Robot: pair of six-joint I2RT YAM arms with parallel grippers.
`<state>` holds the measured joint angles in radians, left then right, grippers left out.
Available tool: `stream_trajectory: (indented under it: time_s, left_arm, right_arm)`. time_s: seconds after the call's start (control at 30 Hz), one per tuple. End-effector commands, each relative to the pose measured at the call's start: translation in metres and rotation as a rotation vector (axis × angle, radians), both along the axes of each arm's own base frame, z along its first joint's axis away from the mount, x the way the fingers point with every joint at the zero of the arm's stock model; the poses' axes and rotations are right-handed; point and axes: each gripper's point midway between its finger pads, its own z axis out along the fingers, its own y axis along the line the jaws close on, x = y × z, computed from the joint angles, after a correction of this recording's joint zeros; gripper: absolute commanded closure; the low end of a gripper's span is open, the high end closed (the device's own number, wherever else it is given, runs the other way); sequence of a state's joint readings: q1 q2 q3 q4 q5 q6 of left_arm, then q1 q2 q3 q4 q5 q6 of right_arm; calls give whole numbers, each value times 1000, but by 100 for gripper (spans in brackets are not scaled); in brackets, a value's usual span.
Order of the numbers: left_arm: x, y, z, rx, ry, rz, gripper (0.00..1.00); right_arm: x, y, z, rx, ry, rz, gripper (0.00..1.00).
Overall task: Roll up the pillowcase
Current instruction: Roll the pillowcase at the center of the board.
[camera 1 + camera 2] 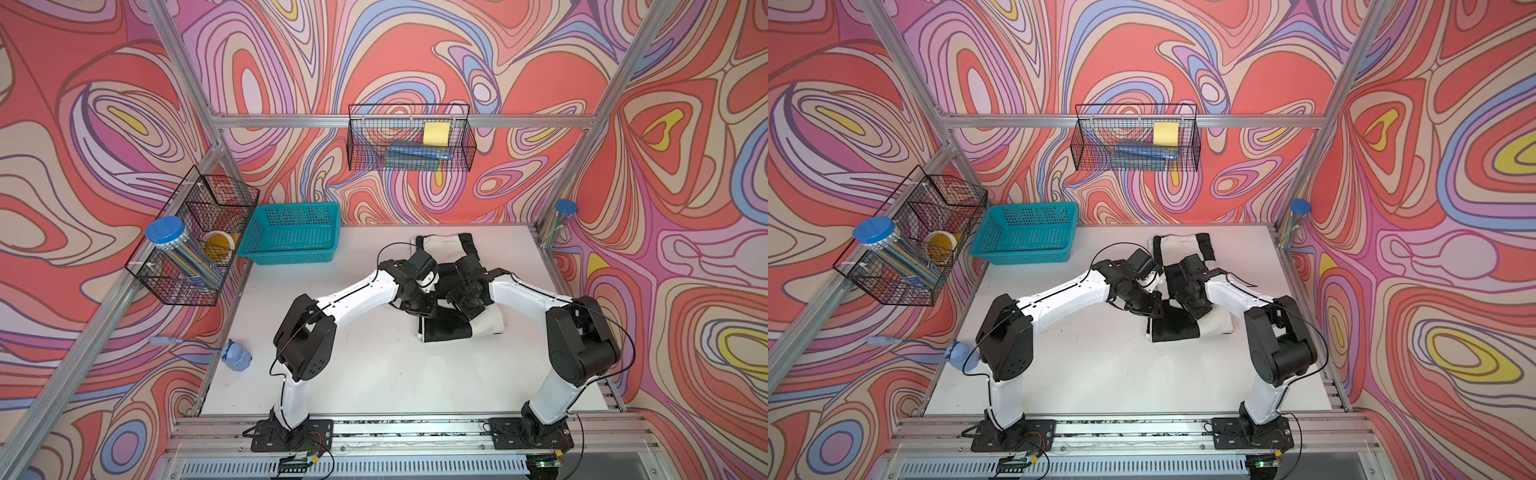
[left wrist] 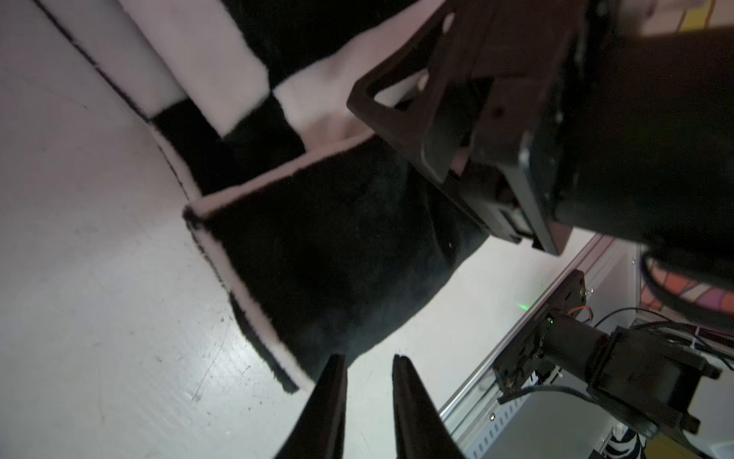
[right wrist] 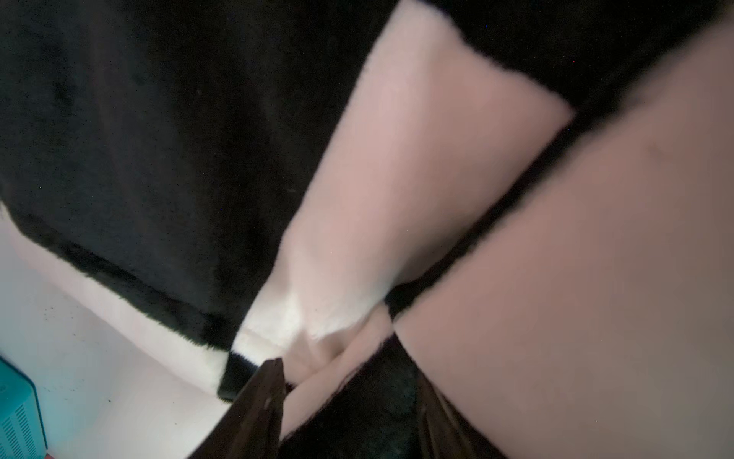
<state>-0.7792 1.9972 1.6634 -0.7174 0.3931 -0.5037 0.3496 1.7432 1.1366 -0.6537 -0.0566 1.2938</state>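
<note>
Closest to me is the white table [image 1: 365,374]. A bit past its middle, toward 1 o'clock, lies the pillowcase [image 1: 446,330]. It is soft and fuzzy, with big black and white squares. It is folded into a long strip that runs from 6 o'clock to 12 o'clock. The near end is turned over on itself into a fat, puffy lump, so I think the roll has only just begun. Both grippers are down over that lump. The left gripper [image 2: 369,367] has its two fingers a little apart with nothing between them, right by a black corner of the cloth. The right gripper [image 3: 349,381] has its fingers well apart over the cloth. Past them the strip lies flat all the way to its far end, so I think most of the rolling is left to do. Far off at 10 o'clock sits a teal basket [image 1: 291,237], well apart from the cloth.
</note>
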Motion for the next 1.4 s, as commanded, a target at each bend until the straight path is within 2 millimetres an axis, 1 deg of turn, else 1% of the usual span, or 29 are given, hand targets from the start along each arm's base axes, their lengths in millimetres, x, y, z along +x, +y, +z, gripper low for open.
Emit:
stream_trajectory:
  time_s: [0.0,0.07,0.13,0.2,0.27,0.33,0.4,0.47,0.5,0.6,0.73,0.83,0.9,1.03,1.13,1.27,1.37]
  left_arm:
    - [16,-1,-29,70,10,59,76]
    - [24,4,-42,107,0,96,77]
    - [25,4,-54,126,14,100,76]
    - [27,-1,-68,137,49,102,76]
    - [27,-5,-76,140,71,102,76]
    - [30,-6,-78,143,69,104,76]
    - [29,-6,-76,141,75,102,76]
    - [26,-5,-77,144,85,104,77]
    - [25,-4,-78,149,91,104,77]
    - [21,1,-80,163,101,107,78]
    - [17,2,-78,153,117,110,78]
    - [17,4,-76,145,121,113,79]
    - [15,4,-74,130,132,118,79]
    - [13,6,-72,130,131,117,79]
    - [13,6,-71,126,134,119,79]
    - [12,3,-67,108,138,117,79]
    - [11,2,-64,93,145,114,79]
  right_arm:
    - [2,-6,-5,-11,-2,-2,46]
    - [3,-6,-2,-9,-9,-5,46]
    - [6,-7,3,-9,-26,-9,45]
    - [11,-7,16,-9,-56,-11,46]
    - [16,-7,33,-5,-98,-15,44]
    - [17,-11,54,-17,-139,-19,41]
    - [14,-16,75,-23,-185,-27,38]
    - [5,-21,88,-20,-204,-38,36]
    - [-2,-23,91,-17,-201,-44,36]
    - [-32,-24,81,20,-153,-58,34]
    - [-67,-26,68,47,-148,-102,31]
    - [-84,-27,55,77,-151,-138,30]
    - [-90,-28,49,69,-149,-147,25]
    - [-86,-21,33,93,-159,-161,24]
    - [-81,-15,16,70,-141,-153,23]
    - [-66,-9,-7,37,-156,-169,23]
    - [-57,-6,-16,26,-180,-191,23]
